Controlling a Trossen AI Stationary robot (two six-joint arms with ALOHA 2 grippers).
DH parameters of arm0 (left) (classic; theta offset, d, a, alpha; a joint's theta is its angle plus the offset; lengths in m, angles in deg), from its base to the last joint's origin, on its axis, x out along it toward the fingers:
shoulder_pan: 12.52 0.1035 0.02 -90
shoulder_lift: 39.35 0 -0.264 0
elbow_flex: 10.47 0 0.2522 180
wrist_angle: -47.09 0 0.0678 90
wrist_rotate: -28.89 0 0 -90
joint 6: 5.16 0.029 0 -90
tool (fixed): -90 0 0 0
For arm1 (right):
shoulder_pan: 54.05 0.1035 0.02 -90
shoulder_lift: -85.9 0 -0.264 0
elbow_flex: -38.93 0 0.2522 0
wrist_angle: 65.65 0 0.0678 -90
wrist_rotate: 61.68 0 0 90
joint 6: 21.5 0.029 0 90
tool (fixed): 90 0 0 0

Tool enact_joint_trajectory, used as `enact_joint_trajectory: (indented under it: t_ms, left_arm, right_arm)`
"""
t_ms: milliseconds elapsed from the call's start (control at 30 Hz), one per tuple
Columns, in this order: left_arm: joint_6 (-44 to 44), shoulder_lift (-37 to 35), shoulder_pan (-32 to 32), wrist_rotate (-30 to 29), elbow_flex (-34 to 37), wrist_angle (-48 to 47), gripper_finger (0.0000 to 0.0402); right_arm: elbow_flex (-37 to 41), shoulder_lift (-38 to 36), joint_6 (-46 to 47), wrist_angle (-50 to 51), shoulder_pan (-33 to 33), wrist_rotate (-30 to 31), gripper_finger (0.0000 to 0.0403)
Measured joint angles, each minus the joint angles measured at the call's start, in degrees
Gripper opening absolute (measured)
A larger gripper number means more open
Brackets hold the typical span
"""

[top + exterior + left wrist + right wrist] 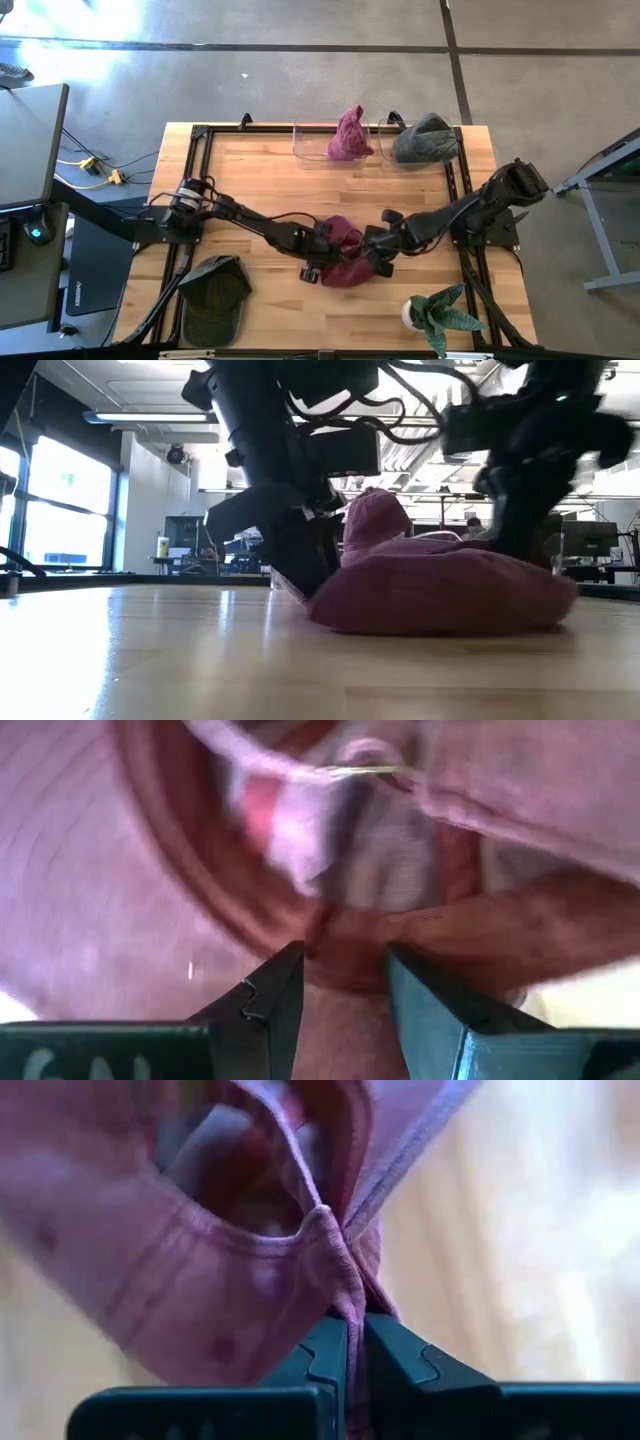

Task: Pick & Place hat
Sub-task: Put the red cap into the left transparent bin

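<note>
Green cap (214, 297), plant (437, 315) flank maroon hat (345, 258)

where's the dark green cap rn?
In the high view, the dark green fabric cap lies flat at the wooden table's front-left corner, below the left arm, apart from the maroon hat at centre.

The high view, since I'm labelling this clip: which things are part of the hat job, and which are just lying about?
In the job:
- maroon hat at table centre
- left gripper, fingers around its fabric
- right gripper, shut on its fabric
- clear bins at the far edge, holding a pink hat and a grey hat

Lying about:
- dark green cap
- potted plant
</note>
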Motion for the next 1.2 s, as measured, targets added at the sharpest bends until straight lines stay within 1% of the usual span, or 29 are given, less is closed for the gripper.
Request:
enact_joint_trajectory:
  t_ms: [200,267,400,500,600,667,767,867,933,967,1000,1067,1200]
  left_arm:
    - [0.2,0.1,-0.1,0.2,-1.9,-0.2,0.0137]
    - [0.3,0.1,-0.5,-1.6,-2.3,-0.1,0.0137]
    - [0.9,0.1,-1.9,-6.7,-4.3,-1.7,0.0137]
    - [-0.2,0.1,-3.0,-11.1,-7.4,-5.7,0.0137]
    - [-3.3,-0.6,-4.1,-16.6,-10.8,-12.4,0.0137]
    - [-7.2,-1.8,-4.4,-19.6,-12.2,-17.1,0.0137]
    - [-15.7,-4.1,-3.6,-22.3,-11.3,-25.7,0.0136]
    - [-22.5,-5.0,-0.8,-21.9,-8.4,-29.1,0.0121]
    - [-25.0,-5.8,1.7,-21.6,-5.3,-29.7,0.0101]
    - [-25.1,-5.9,2.9,-21.3,-4.0,-27.3,0.0090]
    - [-25.1,-5.9,4.4,-19.8,-2.5,-24.4,0.0078]
    - [-24.6,-5.9,7.1,-16.7,0.9,-21.5,0.0053]
    - [-18.6,-5.4,10.5,-9.7,6.8,-7.5,0.0008]
  right_arm:
    - [0.1,-2.5,-3.1,-3.4,-0.6,2.7,0.0021]
    - [0.2,-3.4,-3.6,-5.2,-0.4,3.0,0.0021]
    - [0.3,-3.8,-4.3,-8.2,0.0,5.7,0.0020]
    - [0.3,-3.7,-4.5,-8.3,-0.1,6.6,0.0019]
    - [0.3,-3.7,-4.6,-8.3,-0.1,6.9,0.0020]
    - [0.2,-3.7,-4.5,-8.3,-0.2,6.6,0.0020]
    - [0.2,-3.7,-4.4,-8.1,-0.2,5.9,0.0017]
    - [0.2,-3.6,-4.4,-8.0,0.2,5.8,0.0018]
    - [0.2,-3.6,-4.4,-7.9,0.3,5.7,0.0020]
    - [0.2,-3.6,-4.4,-7.9,0.4,5.6,0.0020]
    - [0.2,-3.6,-4.4,-7.9,0.4,5.4,0.0020]
    - [0.2,-3.6,-4.8,-8.1,0.3,5.3,0.0019]
    - [0.2,-3.6,-5.7,-8.6,0.3,5.3,0.0017]
